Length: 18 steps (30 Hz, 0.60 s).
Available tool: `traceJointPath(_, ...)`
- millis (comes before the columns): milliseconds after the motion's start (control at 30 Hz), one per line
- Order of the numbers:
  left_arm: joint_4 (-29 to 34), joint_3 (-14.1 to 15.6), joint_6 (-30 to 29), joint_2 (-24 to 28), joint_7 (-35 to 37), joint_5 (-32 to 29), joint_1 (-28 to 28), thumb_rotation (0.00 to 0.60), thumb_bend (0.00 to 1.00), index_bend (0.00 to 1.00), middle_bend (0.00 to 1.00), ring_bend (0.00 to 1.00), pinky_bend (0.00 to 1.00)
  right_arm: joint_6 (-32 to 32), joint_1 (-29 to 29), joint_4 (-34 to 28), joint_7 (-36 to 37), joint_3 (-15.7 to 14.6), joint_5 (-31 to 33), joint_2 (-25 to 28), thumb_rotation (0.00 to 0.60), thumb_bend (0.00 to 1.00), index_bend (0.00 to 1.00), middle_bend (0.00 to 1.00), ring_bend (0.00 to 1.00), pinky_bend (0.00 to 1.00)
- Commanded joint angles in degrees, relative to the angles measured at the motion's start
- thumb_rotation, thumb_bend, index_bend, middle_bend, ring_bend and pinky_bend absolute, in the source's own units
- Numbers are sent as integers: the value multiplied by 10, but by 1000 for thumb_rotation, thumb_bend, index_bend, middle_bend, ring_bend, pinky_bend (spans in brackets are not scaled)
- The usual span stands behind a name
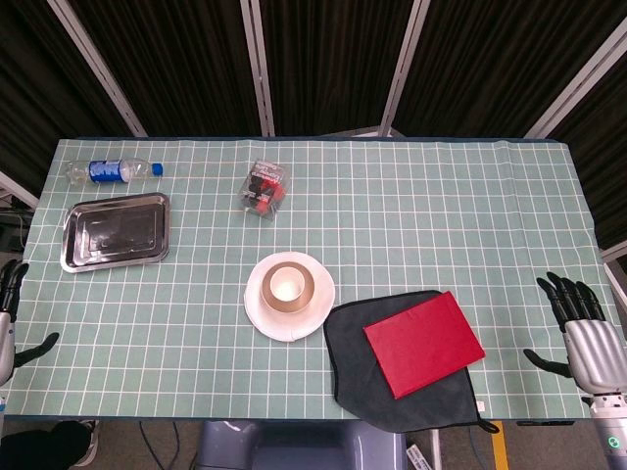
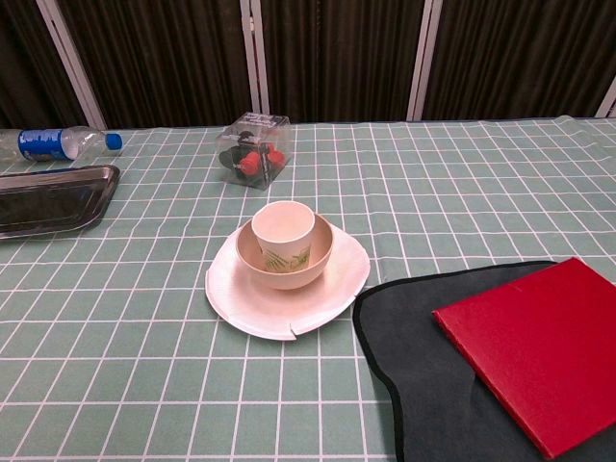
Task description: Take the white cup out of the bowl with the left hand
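A white cup [image 1: 285, 285] [image 2: 283, 234] with a leaf print stands upright inside a tan bowl [image 1: 305, 290] [image 2: 320, 256], which sits on a white plate [image 1: 318, 308] [image 2: 241, 294] near the table's front middle. My left hand [image 1: 10, 311] shows only at the left edge of the head view, far from the bowl, fingers apart and holding nothing. At the right edge my right hand [image 1: 583, 331] is held well above table height, fingers spread and empty. The chest view shows neither hand.
A red book [image 1: 423, 343] [image 2: 539, 344] lies on a dark cloth [image 1: 353, 372] [image 2: 423, 385] right of the plate. A steel tray [image 1: 116, 230] [image 2: 48, 197] and a water bottle [image 1: 113, 170] [image 2: 53, 143] are at the back left, a clear box [image 1: 265, 186] [image 2: 252, 154] behind the bowl.
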<state>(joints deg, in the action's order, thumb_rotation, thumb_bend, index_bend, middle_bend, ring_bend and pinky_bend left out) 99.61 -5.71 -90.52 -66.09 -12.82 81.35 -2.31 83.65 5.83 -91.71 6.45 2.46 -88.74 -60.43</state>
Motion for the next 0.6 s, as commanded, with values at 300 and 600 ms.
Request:
traceJointPath(300,-1,2,5,-2,-2,2,-3,600,0,0,0,0,0,3,-1,-2,1,0,-2,2,600,33,37,0,0,0)
traceJointPath(600,-1,-9,44,-13,-26,12,-41,600,0,36,0,0,0,6,-2,-6,10,5,5,6,600,35,37,0,0,0)
